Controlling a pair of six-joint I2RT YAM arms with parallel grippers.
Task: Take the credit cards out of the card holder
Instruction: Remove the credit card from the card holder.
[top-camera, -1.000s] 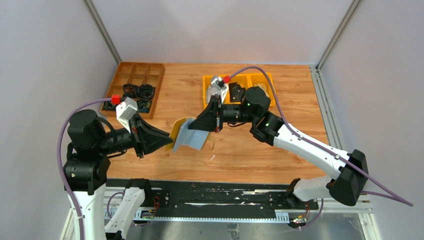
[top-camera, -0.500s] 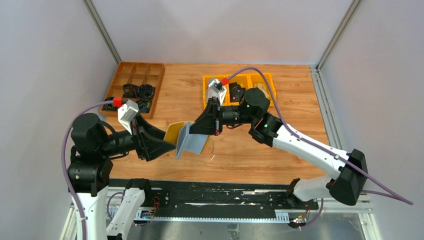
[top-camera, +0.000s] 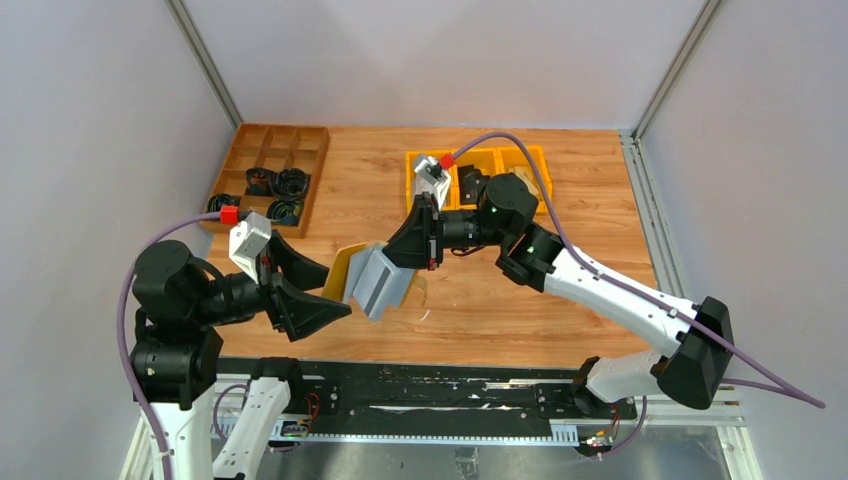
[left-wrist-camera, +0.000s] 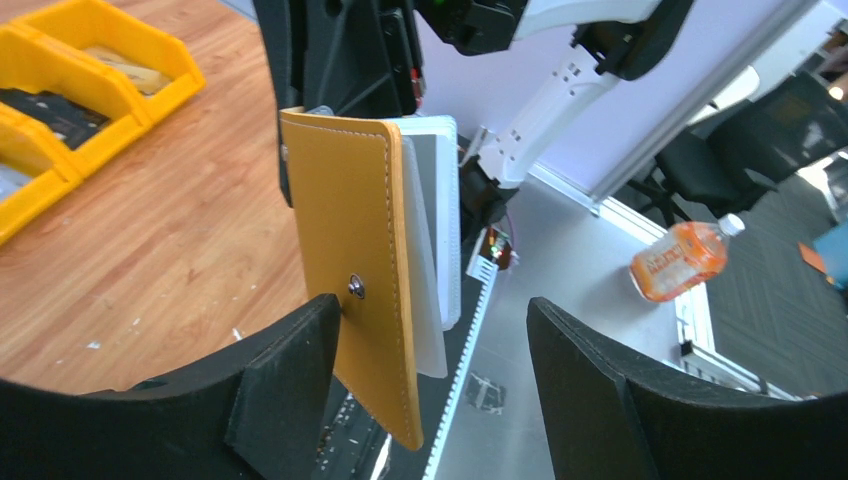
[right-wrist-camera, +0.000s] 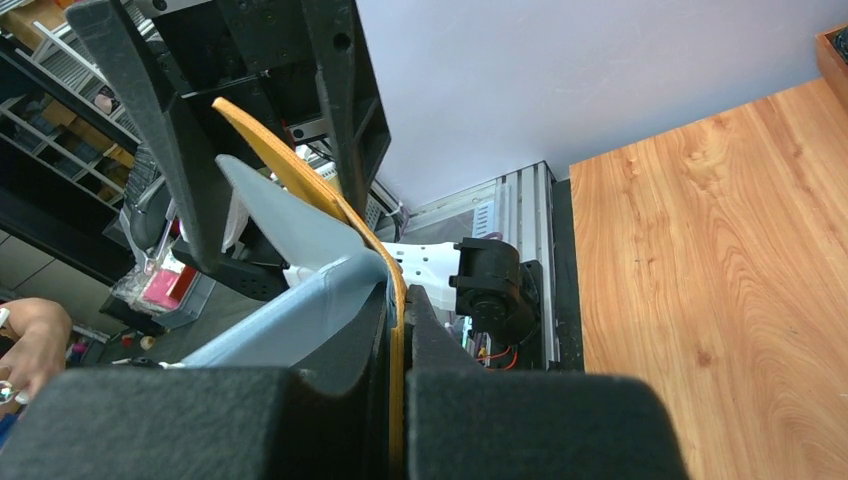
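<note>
The wooden surface (top-camera: 500, 300) lies below the action, since the card holder (top-camera: 368, 280) hangs in the air over its near-middle part, between the two arms. The right end effector (right-wrist-camera: 398, 330) is clamped shut on one mustard leather edge, and that thin pinch is the only support. The left end effector (left-wrist-camera: 432, 310) stands wide open and holds nothing, with one finger in front of the yellow cover and the other well to its far side. The likeliest failure is that these jaws close on the whole fold, cover and sleeves together, so that a pull drags the holder out of the right-hand pinch or swings it round. A freed card could also drop onto the surface or the rail at its near edge. In the left wrist view, the holder's long axis runs top to bottom with a slight lean, and its free lower end points at the open jaws. The pale leaves behind the cover are probably the credit cards (left-wrist-camera: 448, 200), though cards and sleeves cannot be told apart. The snap stud (left-wrist-camera: 355, 286) faces the left wrist camera.
</note>
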